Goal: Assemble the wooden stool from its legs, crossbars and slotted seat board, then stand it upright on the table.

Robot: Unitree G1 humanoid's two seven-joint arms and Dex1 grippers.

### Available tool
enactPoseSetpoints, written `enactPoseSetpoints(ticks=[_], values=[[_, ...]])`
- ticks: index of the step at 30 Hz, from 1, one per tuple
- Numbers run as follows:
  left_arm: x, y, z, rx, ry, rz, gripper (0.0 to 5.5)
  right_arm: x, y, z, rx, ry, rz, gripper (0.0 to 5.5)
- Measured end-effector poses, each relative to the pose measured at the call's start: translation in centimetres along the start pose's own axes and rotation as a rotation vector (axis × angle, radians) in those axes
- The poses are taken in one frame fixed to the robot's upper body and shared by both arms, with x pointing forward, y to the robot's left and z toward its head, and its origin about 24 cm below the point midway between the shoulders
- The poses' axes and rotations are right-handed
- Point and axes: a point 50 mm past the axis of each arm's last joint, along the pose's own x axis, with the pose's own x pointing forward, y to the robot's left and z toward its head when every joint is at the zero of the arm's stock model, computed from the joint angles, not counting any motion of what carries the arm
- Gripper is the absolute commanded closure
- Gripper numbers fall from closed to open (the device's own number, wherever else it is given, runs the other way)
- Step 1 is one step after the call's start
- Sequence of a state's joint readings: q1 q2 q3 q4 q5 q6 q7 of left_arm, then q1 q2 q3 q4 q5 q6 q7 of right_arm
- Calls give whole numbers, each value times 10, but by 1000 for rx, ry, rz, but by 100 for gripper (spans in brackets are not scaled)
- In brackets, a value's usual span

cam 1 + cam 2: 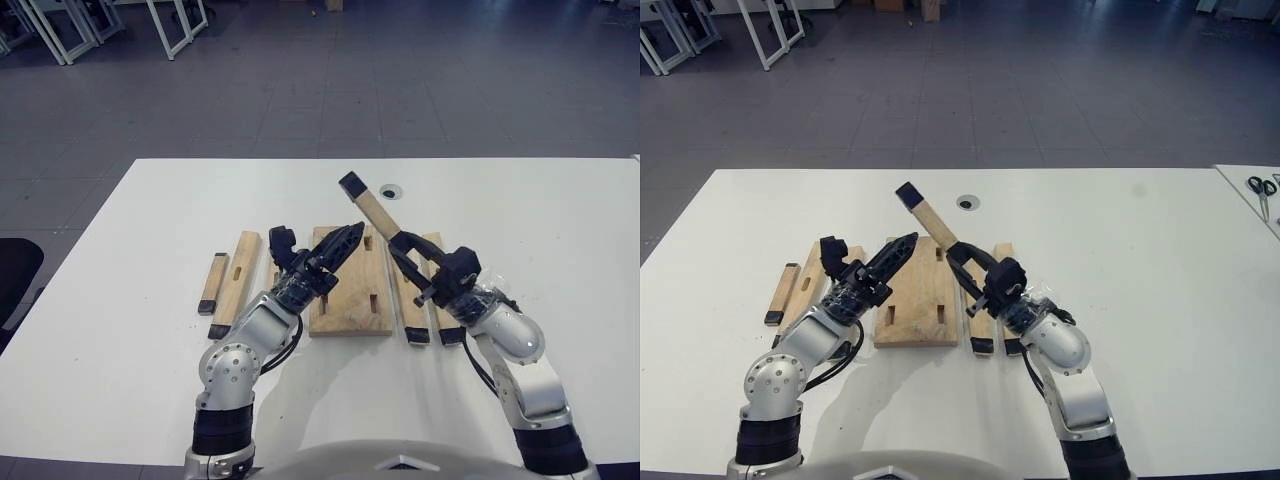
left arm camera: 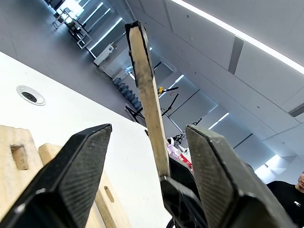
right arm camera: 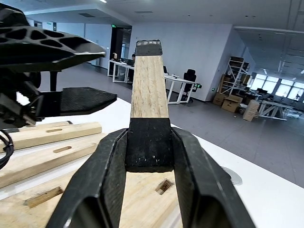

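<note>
Matt pale wood crossbar [image 1: 378,212], black-capped.

My head eyes look down across the worktop [image 1: 120,300]; wrist cameras sit close behind left pincer [image 2: 148,127] and right pincer [image 3: 149,142], sharing the crossbar [image 3: 149,85].

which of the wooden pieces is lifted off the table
The crossbar gripped in the right pincer, tilted up; the others lie flat on the table.

The black two-fingered left claw [image 1: 320,233] and its twin, the right claw [image 1: 405,250], have lattice-ribbed fingers with flat, grainy pads [image 2: 71,185]. Behind each claw come rounded silver metal arm shells [image 1: 510,335] and looping black cables [image 1: 293,343]. Behind the left claw sits a screw-ringed elbow disc [image 1: 226,366].
</note>
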State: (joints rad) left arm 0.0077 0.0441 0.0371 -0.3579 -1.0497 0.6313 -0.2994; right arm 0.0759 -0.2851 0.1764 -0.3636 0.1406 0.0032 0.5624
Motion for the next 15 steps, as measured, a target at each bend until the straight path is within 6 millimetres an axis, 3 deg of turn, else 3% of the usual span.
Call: enactPoseSetpoints(ticks=[6,15], values=[[1,0,0,-2,-2,7,284,-2,11,-2,-11,17,91,423],[7,-3,7,-43,-44,9,432,-1,14,0,-22,9,106,423]])
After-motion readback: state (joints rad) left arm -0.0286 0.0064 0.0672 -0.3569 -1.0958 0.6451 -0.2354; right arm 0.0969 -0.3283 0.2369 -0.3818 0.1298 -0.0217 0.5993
